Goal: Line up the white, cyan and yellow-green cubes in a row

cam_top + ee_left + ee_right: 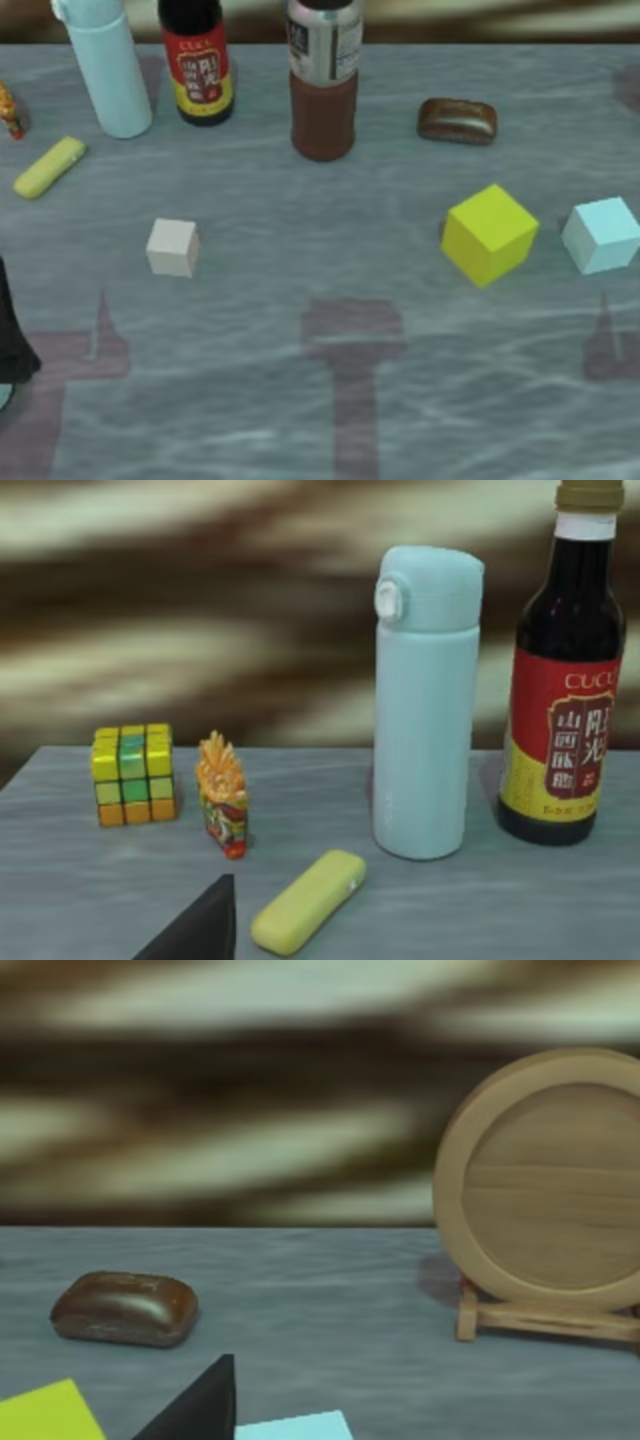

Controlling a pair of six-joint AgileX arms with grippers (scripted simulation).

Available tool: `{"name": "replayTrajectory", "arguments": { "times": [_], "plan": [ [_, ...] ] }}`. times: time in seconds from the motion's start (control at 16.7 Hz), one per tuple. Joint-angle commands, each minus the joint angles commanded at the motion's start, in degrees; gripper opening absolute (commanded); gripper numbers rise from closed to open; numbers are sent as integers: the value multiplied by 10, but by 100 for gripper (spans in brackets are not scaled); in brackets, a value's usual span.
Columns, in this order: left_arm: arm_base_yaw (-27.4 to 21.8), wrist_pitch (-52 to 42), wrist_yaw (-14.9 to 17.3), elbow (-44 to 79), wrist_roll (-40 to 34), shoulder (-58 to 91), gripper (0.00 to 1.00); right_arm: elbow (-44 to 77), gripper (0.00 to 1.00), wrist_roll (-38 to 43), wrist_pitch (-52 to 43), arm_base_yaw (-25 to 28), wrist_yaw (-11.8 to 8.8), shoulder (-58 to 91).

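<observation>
The small off-white cube (172, 247) sits left of the table's middle. On the right side stands the large yellow-green cube (488, 234), turned at an angle, and the pale cyan cube (601, 235) is just to its right, a small gap apart. My left arm (12, 345) is parked at the left edge, well apart from the white cube; a black part of the left gripper (200, 930) shows in its wrist view. My right arm is outside the top view. A black part of the right gripper (200, 1410) hangs near the yellow-green cube (45, 1415) and the cyan cube (295, 1428).
Along the back stand a pale blue flask (108, 65), a soy sauce bottle (198, 60), a brown bottle (323, 80) and a brown rounded lump (457, 120). A flat yellow-green bar (50, 166) lies back left near a small toy (222, 798) and a puzzle cube (133, 774). A round wooden stand (545, 1185) is back right.
</observation>
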Motion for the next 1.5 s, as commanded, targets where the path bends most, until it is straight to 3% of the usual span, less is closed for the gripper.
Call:
{"name": "replayTrajectory", "arguments": {
  "times": [0.3,0.54,1.2,1.5],
  "plan": [
    [-7,-23,1,35,-4,35,100,0,100,0,0,0,0,0],
    [-27,-102,2,161,-15,165,100,0,100,0,0,0,0,0],
    [-107,-455,0,670,-55,848,100,0,100,0,0,0,0,0],
    [-139,-588,0,868,-71,1093,100,0,100,0,0,0,0,0]
  ]
}}
